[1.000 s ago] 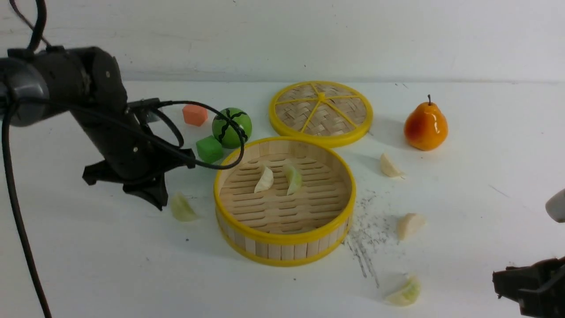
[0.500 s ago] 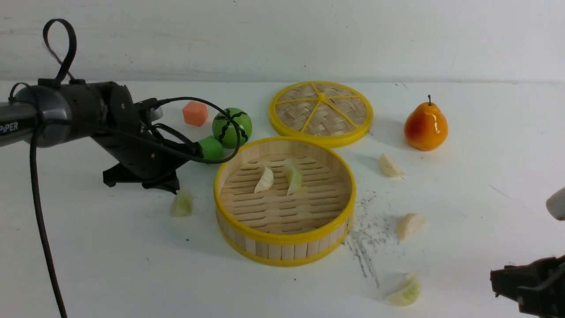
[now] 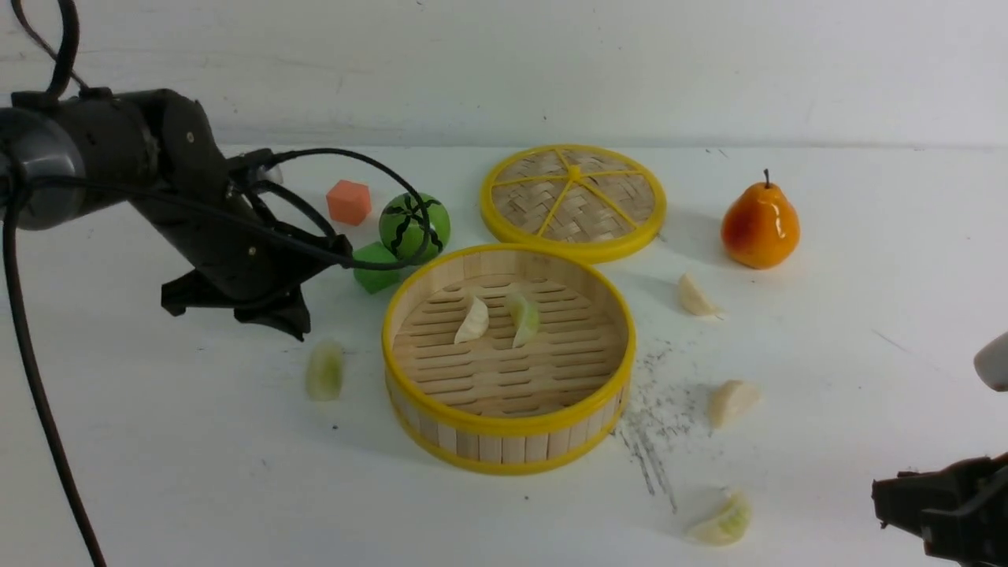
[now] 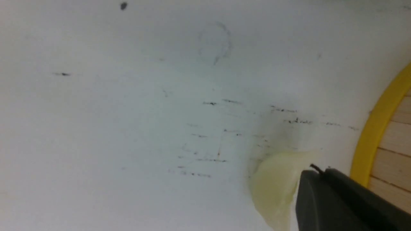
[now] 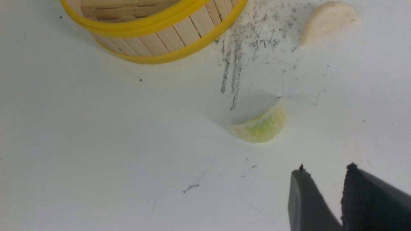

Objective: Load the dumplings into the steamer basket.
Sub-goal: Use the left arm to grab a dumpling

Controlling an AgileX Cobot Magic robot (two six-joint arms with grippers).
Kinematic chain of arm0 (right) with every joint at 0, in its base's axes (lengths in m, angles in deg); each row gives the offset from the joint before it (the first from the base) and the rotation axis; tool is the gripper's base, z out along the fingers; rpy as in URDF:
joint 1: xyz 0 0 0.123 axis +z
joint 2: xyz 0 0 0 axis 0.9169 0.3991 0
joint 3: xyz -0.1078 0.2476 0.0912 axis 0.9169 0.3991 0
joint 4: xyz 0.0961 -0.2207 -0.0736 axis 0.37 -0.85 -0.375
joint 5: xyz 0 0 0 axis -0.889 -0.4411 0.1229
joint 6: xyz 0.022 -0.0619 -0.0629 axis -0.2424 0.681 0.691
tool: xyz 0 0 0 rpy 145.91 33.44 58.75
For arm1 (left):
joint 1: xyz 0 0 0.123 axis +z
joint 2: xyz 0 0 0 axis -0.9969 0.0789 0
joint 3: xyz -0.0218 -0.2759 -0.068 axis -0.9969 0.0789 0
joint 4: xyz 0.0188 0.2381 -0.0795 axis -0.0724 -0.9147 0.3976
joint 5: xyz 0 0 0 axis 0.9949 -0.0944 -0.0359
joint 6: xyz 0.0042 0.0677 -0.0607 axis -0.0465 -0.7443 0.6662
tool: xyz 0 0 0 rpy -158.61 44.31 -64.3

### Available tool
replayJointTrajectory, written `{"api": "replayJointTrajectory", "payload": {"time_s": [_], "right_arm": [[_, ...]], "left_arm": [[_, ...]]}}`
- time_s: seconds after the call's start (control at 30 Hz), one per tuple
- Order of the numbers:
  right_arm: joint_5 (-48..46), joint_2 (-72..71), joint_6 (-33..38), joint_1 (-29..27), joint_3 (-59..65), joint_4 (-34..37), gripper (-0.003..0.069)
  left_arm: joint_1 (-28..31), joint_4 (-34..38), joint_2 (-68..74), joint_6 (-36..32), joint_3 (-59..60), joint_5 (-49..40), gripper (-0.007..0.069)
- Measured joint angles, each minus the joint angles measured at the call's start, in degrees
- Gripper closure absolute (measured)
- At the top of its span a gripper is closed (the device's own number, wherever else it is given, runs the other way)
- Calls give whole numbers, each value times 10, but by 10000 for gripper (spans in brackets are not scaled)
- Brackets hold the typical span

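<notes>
The steamer basket (image 3: pixel 504 429) stands mid-table and holds one cream dumpling (image 3: pixel 472 319) and one green dumpling (image 3: pixel 522 317). Another green dumpling (image 3: pixel 324 370) lies on the table just left of the basket. My left gripper (image 3: pixel 290 323) is shut and empty, its tip just behind and above that dumpling (image 4: pixel 273 189), beside the basket's rim (image 4: pixel 375 128). Two cream dumplings (image 3: pixel 694 297) (image 3: pixel 731 400) and a green one (image 3: pixel 720 522) lie to the basket's right. My right gripper (image 5: pixel 326 168) is slightly open and empty, short of the green dumpling (image 5: pixel 261 126).
The woven lid (image 3: pixel 573 197) lies behind the basket. A pear (image 3: pixel 760 224) stands at the right. A watermelon ball (image 3: pixel 413 227), green cube (image 3: pixel 374 268) and orange cube (image 3: pixel 348 201) sit behind my left arm. Black scuff marks (image 3: pixel 654 425) streak the table.
My left gripper lifted from low beside the green dumpling and drew back a little. The dumpling turned and now lies narrower to the front view. The right gripper barely moved.
</notes>
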Motion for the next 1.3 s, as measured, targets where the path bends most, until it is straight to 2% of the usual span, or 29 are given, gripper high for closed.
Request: {"api": "replayJointTrajectory", "payload": {"time_s": [0.2,0.37,0.67,0.8,0.93,1.1,1.17,1.2,1.3], "right_arm": [[0,0,0,0,0,0,471],[0,0,0,0,0,1,467],[0,0,0,0,0,2,463],[0,0,0,0,0,3,463],[0,0,0,0,0,3,463],[0,0,0,0,0,3,463],[0,0,0,0,0,3,463],[0,0,0,0,0,3,463],[0,0,0,0,0,5,461]], "left_arm": [[-1,8,42,-7,0,40,620],[-1,-40,60,-3,-1,78,619],[-1,-148,72,59,-2,65,619],[-1,-159,66,81,-17,31,619],[-1,-121,46,83,-38,15,618],[-4,7,37,39,-53,30,597],[-5,20,38,33,-53,41,571],[-5,26,40,29,-53,54,524],[-5,26,44,21,-53,69,451]]}}
